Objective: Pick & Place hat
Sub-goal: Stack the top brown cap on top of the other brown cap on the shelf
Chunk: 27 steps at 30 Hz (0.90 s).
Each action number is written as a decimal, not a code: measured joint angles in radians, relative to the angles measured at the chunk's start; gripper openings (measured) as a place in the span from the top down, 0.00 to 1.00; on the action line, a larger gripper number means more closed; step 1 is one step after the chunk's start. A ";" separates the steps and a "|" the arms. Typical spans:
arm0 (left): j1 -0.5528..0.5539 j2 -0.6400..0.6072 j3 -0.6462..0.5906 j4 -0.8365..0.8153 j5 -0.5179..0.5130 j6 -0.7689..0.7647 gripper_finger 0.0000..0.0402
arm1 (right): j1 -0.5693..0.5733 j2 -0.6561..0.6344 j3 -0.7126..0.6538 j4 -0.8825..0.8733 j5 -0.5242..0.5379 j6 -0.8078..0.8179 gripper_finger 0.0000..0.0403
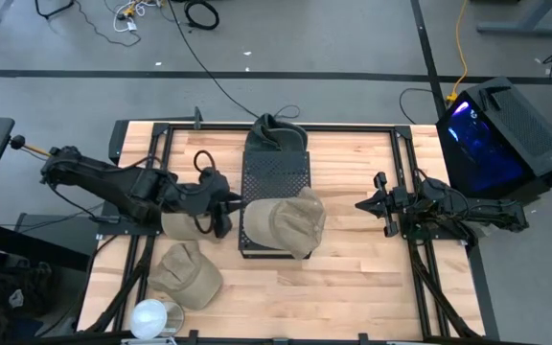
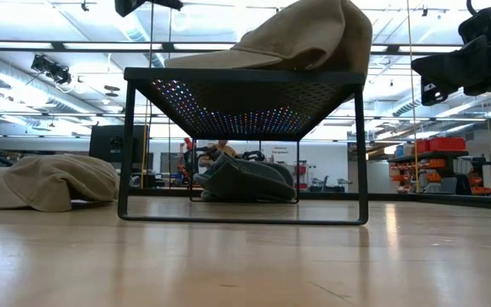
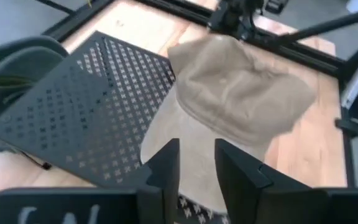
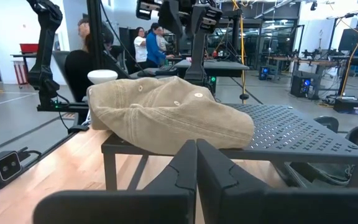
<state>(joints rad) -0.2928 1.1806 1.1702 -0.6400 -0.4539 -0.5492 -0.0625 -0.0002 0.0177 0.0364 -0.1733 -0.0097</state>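
A tan cap lies on top of a black perforated rack at the rack's near right corner. Its crown hangs past the rack's right edge. My left gripper is open and hovers just left of the cap, above the rack, with its fingers over the cap's brim and clear of it. My right gripper is shut and waits to the right of the rack, level with the cap.
A second tan hat lies on the table under my left arm, and a third lies nearer the front edge. A dark green hat sits at the rack's far end. A white round object stands at the near left corner.
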 joint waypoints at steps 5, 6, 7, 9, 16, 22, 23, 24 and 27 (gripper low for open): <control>0.000 -0.006 -0.002 -0.060 0.034 -0.015 0.63 | 0.000 0.000 0.000 0.000 0.000 0.000 0.98; 0.000 -0.008 -0.001 -0.064 0.033 -0.015 0.61 | 0.000 0.000 0.000 0.000 0.000 0.000 0.98; 0.000 -0.007 0.000 -0.073 0.034 -0.015 0.58 | 0.000 0.000 0.000 0.000 0.000 0.000 0.98; 0.000 -0.007 -0.001 -0.102 0.052 -0.015 0.54 | 0.000 0.000 0.000 0.000 0.000 0.000 0.98; 0.000 -0.005 -0.001 -0.246 0.130 -0.044 0.46 | 0.000 0.000 0.000 0.000 0.000 0.000 0.98; 0.000 -0.004 -0.001 -0.408 0.128 -0.104 0.48 | 0.000 0.000 0.000 0.000 0.000 0.000 0.98; 0.000 -0.004 -0.001 -0.429 0.128 -0.118 0.48 | 0.000 0.000 0.000 0.000 0.000 0.000 0.98; 0.000 -0.004 -0.001 -0.445 0.127 -0.121 0.48 | 0.000 0.000 0.000 0.000 0.000 0.000 0.98; 0.000 -0.004 -0.001 -0.484 0.126 -0.134 0.48 | 0.000 0.000 0.000 0.000 0.000 0.000 0.98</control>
<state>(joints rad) -0.2928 1.1770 1.1694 -1.1243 -0.3278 -0.6833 -0.0625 -0.0002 0.0177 0.0364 -0.1731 -0.0097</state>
